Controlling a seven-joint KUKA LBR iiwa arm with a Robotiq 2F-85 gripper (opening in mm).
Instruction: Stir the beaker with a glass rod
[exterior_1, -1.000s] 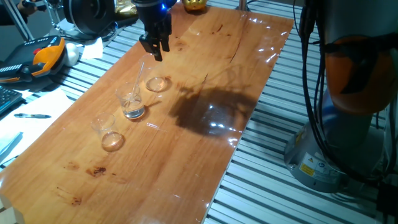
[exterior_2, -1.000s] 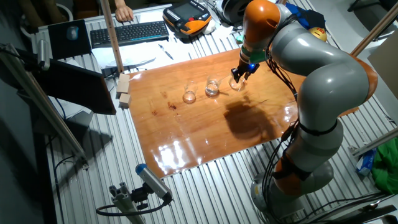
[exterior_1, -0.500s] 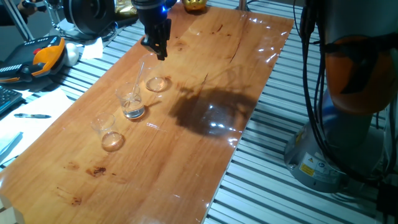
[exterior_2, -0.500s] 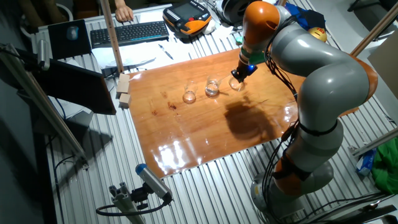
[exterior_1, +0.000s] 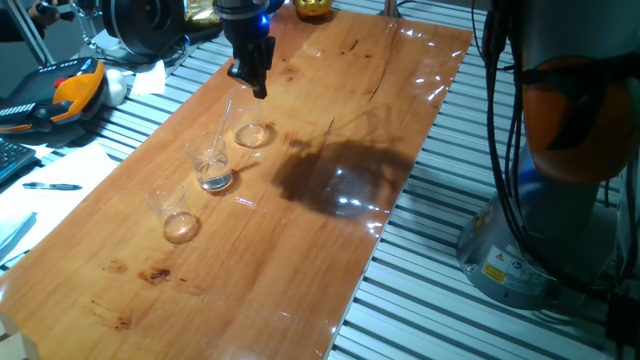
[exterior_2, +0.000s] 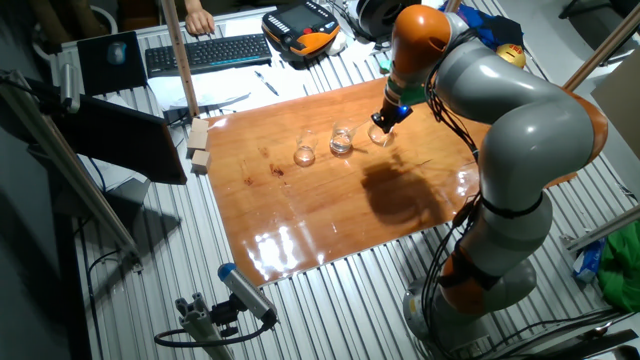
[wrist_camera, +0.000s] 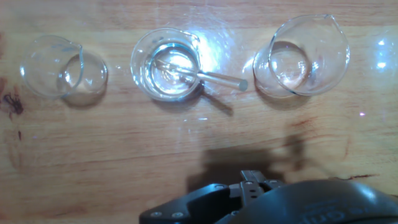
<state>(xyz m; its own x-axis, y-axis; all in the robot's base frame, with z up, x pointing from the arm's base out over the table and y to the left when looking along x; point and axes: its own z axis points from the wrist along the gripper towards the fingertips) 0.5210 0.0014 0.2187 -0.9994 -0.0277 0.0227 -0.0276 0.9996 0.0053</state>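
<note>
The beaker (exterior_1: 210, 162) (exterior_2: 342, 140) (wrist_camera: 168, 71) is the middle one of three clear glasses in a row on the wooden table (exterior_1: 330, 250), and its base glints white. The glass rod (exterior_1: 224, 128) (wrist_camera: 214, 78) leans inside it, its top end tilted toward the wider beaker. My gripper (exterior_1: 255, 88) (exterior_2: 383, 122) hangs above the table just beyond the wider beaker, apart from the rod, with nothing in it. Its fingers look narrow and close together from the side. The hand view shows the closed fingers and the dark housing (wrist_camera: 280, 202) at the bottom edge.
A wider beaker (exterior_1: 254, 134) (wrist_camera: 305, 56) stands nearest the gripper and a smaller one (exterior_1: 175, 212) (wrist_camera: 62, 73) at the row's other end. Two wooden blocks (exterior_2: 198, 145) sit off the table's edge. A keyboard (exterior_2: 205, 52) and orange pendant (exterior_1: 70, 90) lie beyond.
The gripper's tip looked forked and wider one second ago and now looks narrower. It has shifted slightly. Beakers and rod have not moved.
</note>
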